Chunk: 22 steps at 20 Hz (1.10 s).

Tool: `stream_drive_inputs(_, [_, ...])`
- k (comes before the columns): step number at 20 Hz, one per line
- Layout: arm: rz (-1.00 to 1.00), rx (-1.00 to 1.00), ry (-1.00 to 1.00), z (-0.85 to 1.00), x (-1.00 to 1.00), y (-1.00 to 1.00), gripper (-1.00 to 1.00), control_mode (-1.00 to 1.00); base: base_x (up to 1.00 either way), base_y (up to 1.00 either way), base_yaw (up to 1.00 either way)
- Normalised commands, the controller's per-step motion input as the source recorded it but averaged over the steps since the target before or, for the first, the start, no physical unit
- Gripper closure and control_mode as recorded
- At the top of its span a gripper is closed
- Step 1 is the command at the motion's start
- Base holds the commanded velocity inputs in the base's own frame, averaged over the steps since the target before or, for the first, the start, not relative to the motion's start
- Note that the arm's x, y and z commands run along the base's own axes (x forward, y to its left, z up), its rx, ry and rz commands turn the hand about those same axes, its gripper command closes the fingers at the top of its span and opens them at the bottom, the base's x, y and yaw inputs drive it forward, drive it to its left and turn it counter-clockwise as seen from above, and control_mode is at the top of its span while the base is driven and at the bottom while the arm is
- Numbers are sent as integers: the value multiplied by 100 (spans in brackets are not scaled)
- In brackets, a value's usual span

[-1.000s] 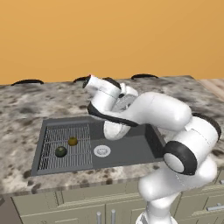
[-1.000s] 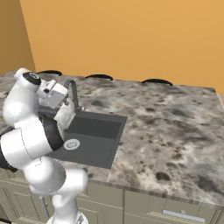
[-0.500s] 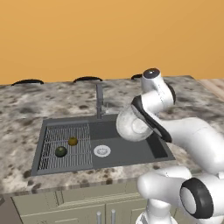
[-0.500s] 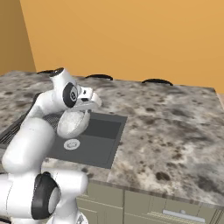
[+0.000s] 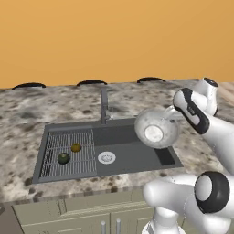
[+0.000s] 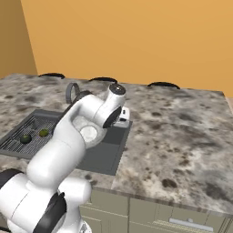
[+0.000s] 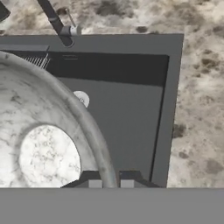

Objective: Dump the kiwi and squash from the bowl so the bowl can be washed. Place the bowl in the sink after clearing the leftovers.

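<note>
Gripper [image 7: 108,183] pinching the rim of the bowl [image 5: 155,128], one finger tip on each side of the wall, as the hand view shows at its lower edge. Bowl tilted steeply, its speckled interior and pale flat bottom facing the left base camera; held in the air over the right part of the sink [image 5: 132,157], near the basin's right edge. From the right base camera the bowl [image 6: 88,132] is partly hidden behind the white arm, and the sink [image 6: 107,152] lies below it.

Kiwi [image 5: 76,147] and squash [image 5: 63,158] lying on the ribbed grid [image 5: 68,153] in the left section of the sink, just beside each other but apart, the kiwi farther back and the squash nearer the front. Both also visible from the right side, kiwi [image 6: 43,133] and squash [image 6: 25,138], on the grid. Round silver drain [image 5: 106,157] sits on the basin floor between the grid and the bowl. Grey faucet [image 5: 104,104] stands at the rear rim, on the speckled granite counter [image 5: 27,119].
</note>
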Motion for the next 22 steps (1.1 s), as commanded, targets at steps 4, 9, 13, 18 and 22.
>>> stream_drive_inputs(4, [-9, 11, 4, -3, 27, 0, 100, -100, 0, 0, 0])
stream_drive_inputs(9, [-21, 14, 34, -20, 21, 6, 100, -100, 0, 0, 0])
stream_drive_inputs(13, [-23, 21, 37, -49, 0, 18, 100, -100, 0, 0, 0])
stream_drive_inputs(18, [-11, 10, 10, -22, 0, 10, 100, -100, 0, 0, 0])
stream_drive_inputs(22, [0, -21, 16, -63, 1, 20, 100, -100, 0, 0, 0])
